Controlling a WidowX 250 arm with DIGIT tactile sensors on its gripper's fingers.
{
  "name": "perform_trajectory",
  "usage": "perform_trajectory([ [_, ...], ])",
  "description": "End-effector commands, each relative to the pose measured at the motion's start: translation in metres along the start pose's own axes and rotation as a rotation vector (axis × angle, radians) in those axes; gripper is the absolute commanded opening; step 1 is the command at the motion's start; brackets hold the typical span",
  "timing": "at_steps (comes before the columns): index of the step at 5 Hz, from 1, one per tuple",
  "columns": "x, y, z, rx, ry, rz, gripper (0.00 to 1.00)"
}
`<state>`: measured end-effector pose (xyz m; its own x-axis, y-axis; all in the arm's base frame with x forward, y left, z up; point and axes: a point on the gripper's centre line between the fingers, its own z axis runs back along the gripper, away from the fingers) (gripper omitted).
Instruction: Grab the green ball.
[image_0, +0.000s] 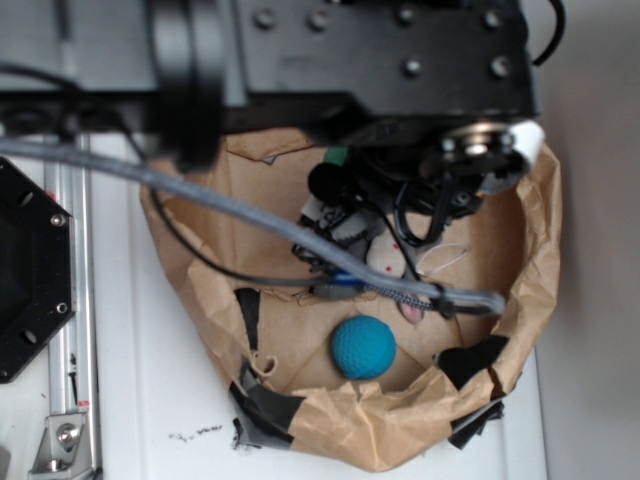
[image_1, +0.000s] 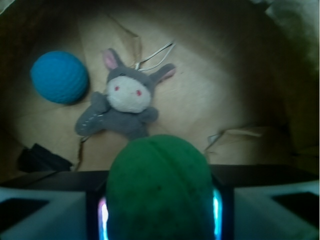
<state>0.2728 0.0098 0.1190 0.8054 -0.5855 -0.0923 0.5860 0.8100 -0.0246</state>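
Note:
In the wrist view the green ball (image_1: 159, 190) fills the space between the two fingers of my gripper (image_1: 160, 212), squeezed slightly oval, and it is held above the brown paper floor. The gripper is shut on it. In the exterior view the arm hangs over the paper basin and hides most of the gripper (image_0: 345, 195). Only a small green patch of the ball (image_0: 336, 156) shows at its upper edge.
A blue-teal ball (image_0: 363, 347) (image_1: 59, 76) lies on the floor of the crumpled brown paper basin (image_0: 380, 430). A grey and white plush bunny (image_1: 125, 102) (image_0: 385, 262) lies beside it. Black tape patches (image_0: 270, 405) are on the rim. A cable (image_0: 300, 235) crosses above.

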Motion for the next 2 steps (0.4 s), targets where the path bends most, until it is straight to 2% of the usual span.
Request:
perform_trajectory([
  [1, -0.0011, -0.0083, 0.0167, 0.084, -0.043, 0.122, 0.0],
  [2, -0.0019, -0.0089, 0.0215, 0.118, -0.052, 0.137, 0.0],
])
